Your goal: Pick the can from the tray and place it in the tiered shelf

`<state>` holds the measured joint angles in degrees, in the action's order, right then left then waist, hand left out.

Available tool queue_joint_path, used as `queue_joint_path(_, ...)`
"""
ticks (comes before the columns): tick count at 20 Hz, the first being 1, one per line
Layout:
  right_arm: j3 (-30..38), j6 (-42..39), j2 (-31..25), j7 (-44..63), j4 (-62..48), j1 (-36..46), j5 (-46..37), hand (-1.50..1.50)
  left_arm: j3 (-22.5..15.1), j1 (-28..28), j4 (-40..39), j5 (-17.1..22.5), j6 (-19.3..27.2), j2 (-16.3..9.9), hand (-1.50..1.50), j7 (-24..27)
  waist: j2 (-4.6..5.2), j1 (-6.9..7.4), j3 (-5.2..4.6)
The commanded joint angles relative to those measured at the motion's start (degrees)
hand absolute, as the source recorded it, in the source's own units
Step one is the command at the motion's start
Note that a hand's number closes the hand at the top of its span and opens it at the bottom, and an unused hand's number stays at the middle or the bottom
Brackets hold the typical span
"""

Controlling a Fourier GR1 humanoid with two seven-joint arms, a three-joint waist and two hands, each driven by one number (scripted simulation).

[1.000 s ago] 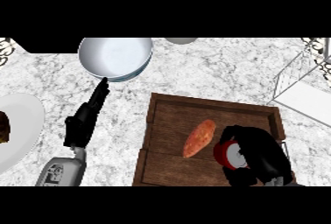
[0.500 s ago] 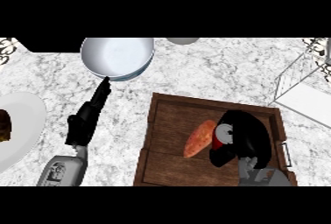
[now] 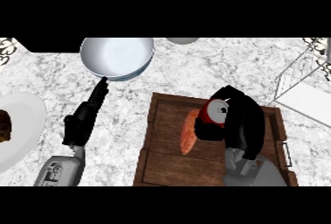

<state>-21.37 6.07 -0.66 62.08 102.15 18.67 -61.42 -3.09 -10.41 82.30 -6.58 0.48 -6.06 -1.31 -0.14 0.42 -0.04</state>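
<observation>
A red can with a silver top (image 3: 214,111) is held over the wooden tray (image 3: 169,140), with my right hand (image 3: 242,120) curled round it from the right. Most of the can's body is hidden by the fingers. An orange sweet potato (image 3: 189,131) lies on the tray just left of the can. The white wire tiered shelf (image 3: 298,85) stands at the far right edge, only partly in view. My left hand (image 3: 87,113) lies on the counter left of the tray, fingers straight and pointing toward the bowl.
A white bowl (image 3: 117,57) sits at the back, left of centre. A white plate (image 3: 19,127) holding a dark piece of food is at the left edge. Another pale round object (image 3: 183,40) peeks in at the top.
My right hand has moved with the can away from me and toward the back of the tray. The view is essentially unchanged. The left hand stays put.
</observation>
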Motion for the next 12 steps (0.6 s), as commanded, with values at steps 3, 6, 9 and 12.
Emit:
queue_joint_path(3, -1.9, 2.1, 0.6, 14.6, 7.9, 7.9, -7.5, 1.50, 0.9, 0.2, -1.7, 0.0, -0.4, -0.6, 0.00, 1.7, -0.09, -0.41, -0.06)
queue_joint_path(6, -0.7, -1.5, 0.6, 18.2, 8.8, 10.7, -12.3, 1.50, -0.2, 3.1, 0.4, 0.7, -1.4, -0.1, 0.00, 2.5, -0.18, -0.18, -0.08)
queue_joint_path(9, -0.5, -8.4, 0.6, 19.8, 11.2, 12.4, -18.8, 1.50, -0.4, 0.8, 0.5, -0.8, 0.3, 0.3, 0.00, -1.0, -0.35, -0.71, -0.08)
queue_joint_path(12, 5.7, -13.0, 0.6, 16.8, 11.1, 17.7, -20.8, 1.50, 1.0, -0.8, -1.9, -0.5, -0.1, -0.4, 0.00, 0.1, -0.09, -0.79, -0.09)
